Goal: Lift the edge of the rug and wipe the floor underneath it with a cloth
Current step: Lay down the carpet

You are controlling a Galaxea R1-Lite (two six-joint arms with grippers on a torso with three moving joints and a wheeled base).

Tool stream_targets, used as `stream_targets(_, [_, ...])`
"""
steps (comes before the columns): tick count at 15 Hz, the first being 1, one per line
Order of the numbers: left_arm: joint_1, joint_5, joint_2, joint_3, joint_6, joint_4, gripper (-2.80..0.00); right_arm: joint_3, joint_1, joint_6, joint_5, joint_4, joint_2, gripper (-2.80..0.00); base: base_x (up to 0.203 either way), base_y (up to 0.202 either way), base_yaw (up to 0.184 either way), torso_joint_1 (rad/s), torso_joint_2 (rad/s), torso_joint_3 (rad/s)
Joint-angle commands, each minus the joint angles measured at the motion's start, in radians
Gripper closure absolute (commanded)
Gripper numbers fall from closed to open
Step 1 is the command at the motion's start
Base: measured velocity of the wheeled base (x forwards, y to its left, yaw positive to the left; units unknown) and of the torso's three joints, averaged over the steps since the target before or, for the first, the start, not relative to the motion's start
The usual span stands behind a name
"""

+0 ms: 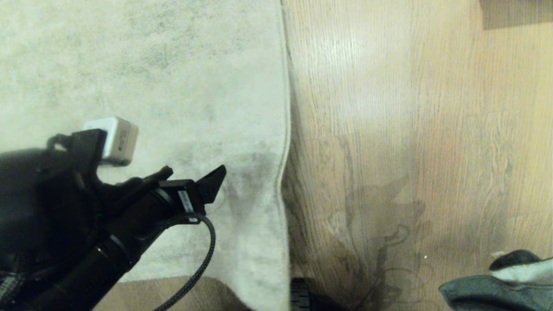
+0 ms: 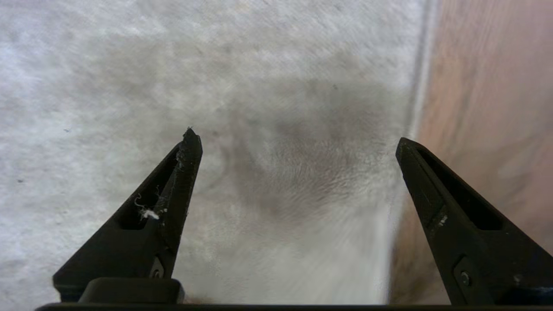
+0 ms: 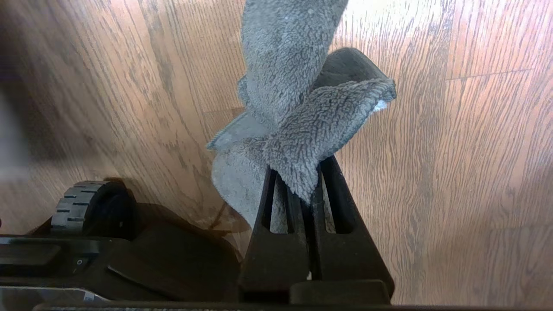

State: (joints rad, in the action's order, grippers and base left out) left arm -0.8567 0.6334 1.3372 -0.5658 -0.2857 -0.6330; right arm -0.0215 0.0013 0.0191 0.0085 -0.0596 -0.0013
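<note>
The beige-grey rug (image 1: 173,86) fills the left half of the head view. The rug edge (image 1: 286,129) runs down the middle and lies on the floor (image 1: 410,129), with a slight bulge where it passes my left gripper. My left gripper (image 1: 196,169) hangs over the rug just inside that edge, open and empty. In the left wrist view the left gripper (image 2: 297,137) has rug pile between its fingers, and the rug edge (image 2: 415,108) runs close by one fingertip. My right gripper (image 3: 298,172) is shut on the dark grey cloth (image 3: 293,86) above bare planks. The cloth (image 1: 488,289) also shows at the lower right.
A wheel (image 3: 73,207) of my base and its dark body sit close beside the right gripper. A black part of the base (image 1: 300,296) shows at the rug's near end. A dark strip (image 1: 514,13) lies at the far right corner.
</note>
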Motion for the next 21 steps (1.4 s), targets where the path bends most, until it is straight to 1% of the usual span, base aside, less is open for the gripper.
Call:
stream_targets(1, [-0.025,0.003,-0.004,0.000,0.000,-0.005,-2.80,0.000,0.000,0.001,0.001,0.000,0.001,0.00,0.000,0.000,0.000,0.000,0.00,0.000])
stream_targets(4, [-0.068,0.003,0.006,0.015,-0.002,-0.005,-2.80,0.000,0.000,0.001,0.001,0.000,0.001,0.00,0.000,0.000,0.000,0.000,0.00,0.000])
stream_targets(5, [-0.086,0.003,0.018,0.032,-0.003,-0.005,0.00,0.000,0.000,0.001,0.001,0.000,0.001,0.00,0.000,0.000,0.000,0.000,0.00,0.000])
stream_targets(7, [-0.121,0.004,0.047,0.057,-0.004,-0.001,0.00,0.000,0.000,0.001,0.001,0.000,0.001,0.00,0.000,0.000,0.000,0.000,0.00,0.000])
stream_targets(10, [-0.141,0.002,0.122,0.077,0.009,0.014,0.00,0.000,0.000,0.001,0.001,0.000,0.001,0.00,0.000,0.000,0.000,0.000,0.00,0.000])
stream_targets(12, [-0.141,0.000,0.206,0.078,0.009,0.023,0.00,0.000,0.000,0.001,0.001,0.000,0.001,0.00,0.000,0.000,0.000,0.000,0.00,0.000])
stream_targets(15, [-0.138,-0.003,0.378,0.063,0.005,0.022,0.00,0.000,0.000,0.001,0.001,0.000,0.001,0.00,0.000,0.000,0.000,0.000,0.00,0.000])
stream_targets(18, [-0.136,-0.016,0.562,-0.003,-0.006,0.020,0.00,0.000,0.000,0.001,0.001,0.000,0.001,0.00,0.000,0.000,0.000,0.000,0.00,0.000])
stream_targets(21, [-0.131,-0.079,0.734,-0.109,-0.013,0.019,0.00,0.000,0.000,0.001,0.001,0.000,0.001,0.00,0.000,0.000,0.000,0.000,0.00,0.000])
